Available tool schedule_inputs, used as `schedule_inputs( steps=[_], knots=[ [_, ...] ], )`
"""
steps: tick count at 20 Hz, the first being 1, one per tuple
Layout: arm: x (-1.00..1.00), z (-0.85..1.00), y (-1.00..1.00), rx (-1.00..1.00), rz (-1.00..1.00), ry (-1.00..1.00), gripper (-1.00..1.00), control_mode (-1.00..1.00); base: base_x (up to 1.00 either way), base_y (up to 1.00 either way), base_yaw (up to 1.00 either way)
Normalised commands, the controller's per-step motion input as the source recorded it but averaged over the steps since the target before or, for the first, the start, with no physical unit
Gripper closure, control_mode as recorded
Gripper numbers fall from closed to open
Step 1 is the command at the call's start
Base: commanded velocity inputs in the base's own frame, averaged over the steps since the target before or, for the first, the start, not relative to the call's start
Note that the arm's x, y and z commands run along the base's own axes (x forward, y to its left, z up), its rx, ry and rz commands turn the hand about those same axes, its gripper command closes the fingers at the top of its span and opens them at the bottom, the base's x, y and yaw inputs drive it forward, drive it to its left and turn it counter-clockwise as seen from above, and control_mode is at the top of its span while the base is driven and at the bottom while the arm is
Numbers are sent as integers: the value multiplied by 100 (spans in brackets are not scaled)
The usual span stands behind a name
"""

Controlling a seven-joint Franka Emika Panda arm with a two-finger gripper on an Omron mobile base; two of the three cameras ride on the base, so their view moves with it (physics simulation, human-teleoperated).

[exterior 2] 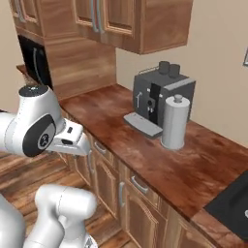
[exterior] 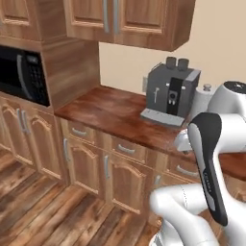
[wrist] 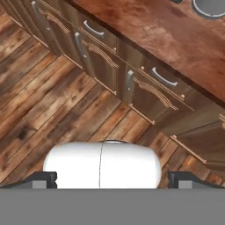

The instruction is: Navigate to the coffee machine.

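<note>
Even, soft rendered light, faint shadows under the cabinets, slightly coarse, no glare

The arm was all glossy white rounded shells, kinda chunky, with a long dark grey strip running down the link that sat in front of the coffee machine. Seen from the other side, the big white joint housing left of the coffee machine had a round dark grey cap on its face with a little white dot in it, and another dark disc on top. The gripper just had two small dark finger tips with lighter grey pads, nothing fancy.
</note>
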Motion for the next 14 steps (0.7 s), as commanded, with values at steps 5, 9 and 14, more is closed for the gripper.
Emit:
schedule_inputs(
  steps=[5,9,14],
  knots=[
    [0,0,0,0,0,0,-100,100,89,21,-56],
    [0,0,0,0,0,0,-100,100,68,66,-65],
    [0,0,0,0,0,0,-100,100,43,76,-71]
  ],
)
